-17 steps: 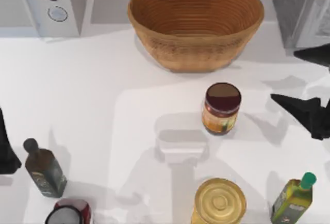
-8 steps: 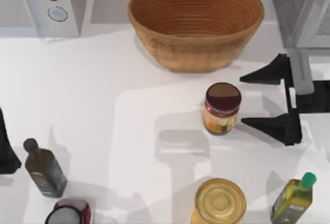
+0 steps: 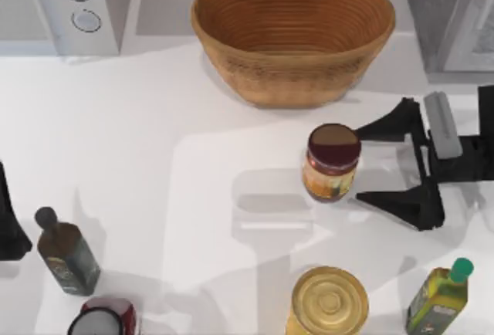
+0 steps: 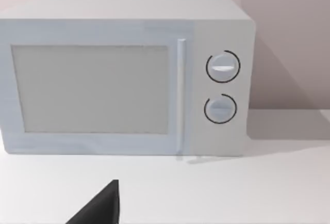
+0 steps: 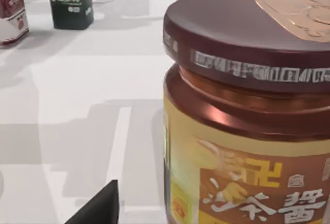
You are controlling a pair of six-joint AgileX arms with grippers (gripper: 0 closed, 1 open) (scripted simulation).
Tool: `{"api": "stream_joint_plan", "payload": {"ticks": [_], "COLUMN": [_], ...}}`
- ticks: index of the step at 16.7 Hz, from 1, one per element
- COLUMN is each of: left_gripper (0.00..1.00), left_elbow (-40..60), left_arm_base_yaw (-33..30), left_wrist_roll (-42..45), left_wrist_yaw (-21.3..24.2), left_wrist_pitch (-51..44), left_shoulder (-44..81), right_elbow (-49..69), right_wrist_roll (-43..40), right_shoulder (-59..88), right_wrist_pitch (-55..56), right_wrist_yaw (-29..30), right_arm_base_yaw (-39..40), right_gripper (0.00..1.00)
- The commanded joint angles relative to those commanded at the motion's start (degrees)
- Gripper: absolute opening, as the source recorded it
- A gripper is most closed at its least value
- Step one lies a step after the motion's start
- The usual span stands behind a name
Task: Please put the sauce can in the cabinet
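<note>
Whereas a second earlier it hung back, the right end effector (image 3: 369,164) now brackets the upright sauce can (image 3: 332,162) mid-desk with fingers spread, gripping nothing; closing seems next. Left arm parked.

The right arm's matte black two-finger gripper (image 3: 370,164) is showing long tapering wedge-shaped fingers (image 3: 386,126) and carrying a grey rounded rectangular block (image 3: 442,125) on its black body.

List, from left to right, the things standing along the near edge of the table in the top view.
Dark bottle → red can → gold-topped can → green-capped bottle.
</note>
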Motion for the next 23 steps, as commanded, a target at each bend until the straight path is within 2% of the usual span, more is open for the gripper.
{"api": "stream_joint_plan", "payload": {"ticks": [6, 14, 17, 22, 23], "left_gripper": [1.0, 1.0, 1.0, 1.0, 1.0], "left_elbow": [0.0, 0.0, 0.0, 0.0, 0.0], "left_arm_base_yaw": [0.0, 0.0, 0.0, 0.0, 0.0], "left_wrist_roll": [0.0, 0.0, 0.0, 0.0, 0.0], "left_wrist_yaw": [0.0, 0.0, 0.0, 0.0, 0.0], "left_wrist_pitch": [0.0, 0.0, 0.0, 0.0, 0.0], "left_shoulder": [0.0, 0.0, 0.0, 0.0, 0.0], "right_elbow": [0.1, -1.17, -1.75, -1.86, -1.86], "right_wrist_roll": [3.36, 23.55, 28.76, 29.74, 29.74], "right_shoulder": [0.84, 5.45, 5.88, 5.91, 5.91], "right_wrist_pitch": [4.02, 29.87, 35.97, 37.0, 37.0], "right_wrist_yaw": [0.33, 4.82, 7.16, 7.71, 7.71], "right_arm_base_yaw": [0.42, 5.9, 8.48, 9.08, 9.08], "right_gripper": [1.0, 1.0, 1.0, 1.0, 0.92]}}
